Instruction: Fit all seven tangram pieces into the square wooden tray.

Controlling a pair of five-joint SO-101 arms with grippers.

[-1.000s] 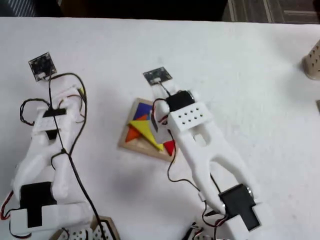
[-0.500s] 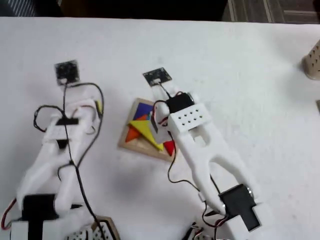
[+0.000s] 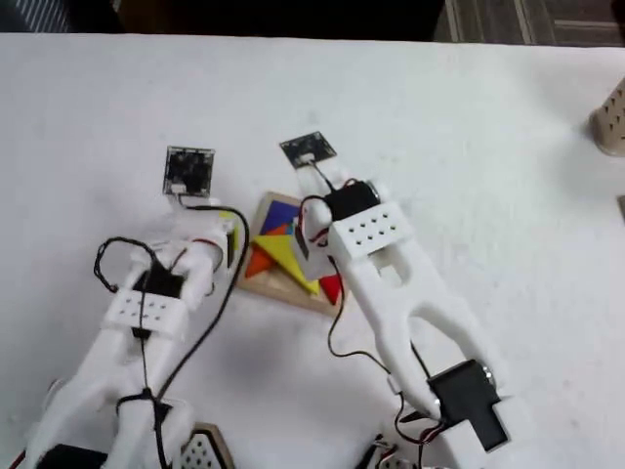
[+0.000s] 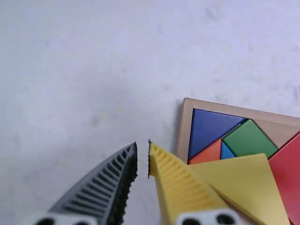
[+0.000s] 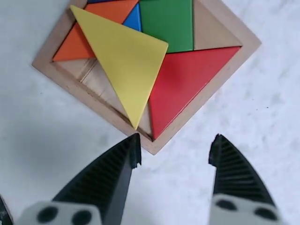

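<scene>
- Some parts with holes in them show against the white table at the near edge, between the bases of the two white arms.
- The right gripper hangs over bare table just off the near corner of the square wooden tray. Its two black jaws are spread wide and hold nothing.
- The left gripper sits just beside the tray's left side, low over the table. Its grey and yellow jaws are drawn almost together, with a thin slit between the tips and nothing in it.
- The tray lies in the middle of the table between the two grippers, turned so that one corner points toward the arms.
- In the tray, the large red triangle lies flat along the near right side.
- The large yellow triangle is not seated. It lies skewed across the middle, overlapping the orange triangle and a bare patch of tray floor.
- Farther in are the green square, a small blue triangle and the large dark blue triangle at the far corner.
- A triangular gap of bare wood shows beside the green square.
- A round beige holder with holes in its side stands at the far right edge of the table, well apart from the tray.
</scene>
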